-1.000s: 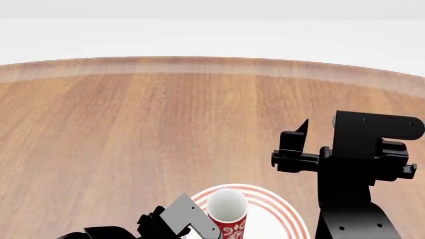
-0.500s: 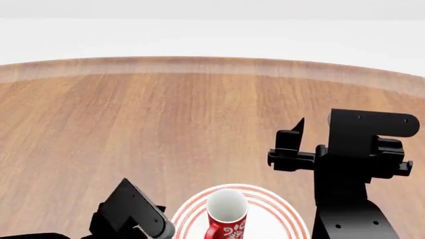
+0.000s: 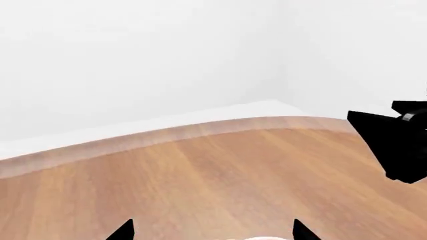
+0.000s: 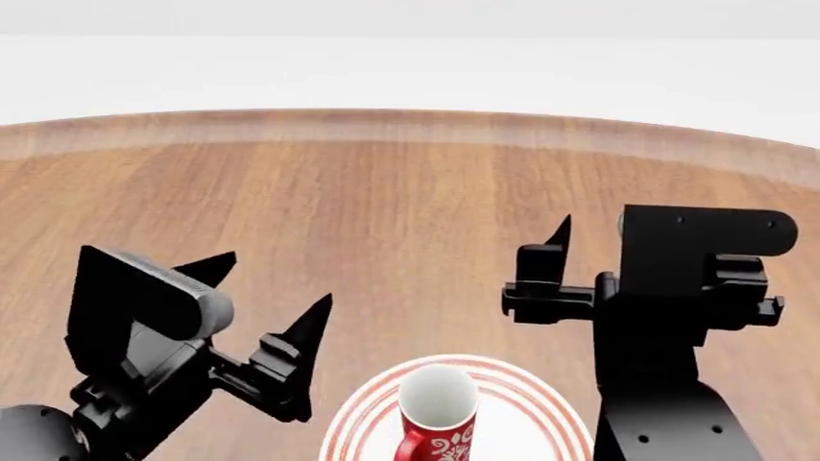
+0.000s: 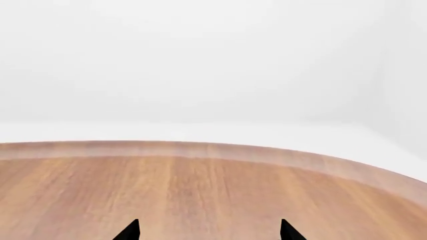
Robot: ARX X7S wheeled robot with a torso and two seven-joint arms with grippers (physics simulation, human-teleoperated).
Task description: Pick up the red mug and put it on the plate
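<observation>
The red mug, red with a white floral pattern and white inside, stands upright on the white plate with red rings at the near edge of the head view. My left gripper is open and empty, raised to the left of the plate and apart from the mug. My right gripper is open and empty, hovering above the table to the right of and beyond the plate. In both wrist views the fingertips stand wide apart over bare wood: left, right.
The round wooden table stretches ahead to its far curved edge, with white floor and walls beyond. My right arm shows at the side of the left wrist view. The other mugs are out of view.
My left gripper has come off the mug and moved up and to the left, jaws open. The mug stays on the plate. My right gripper drifted slightly left.
</observation>
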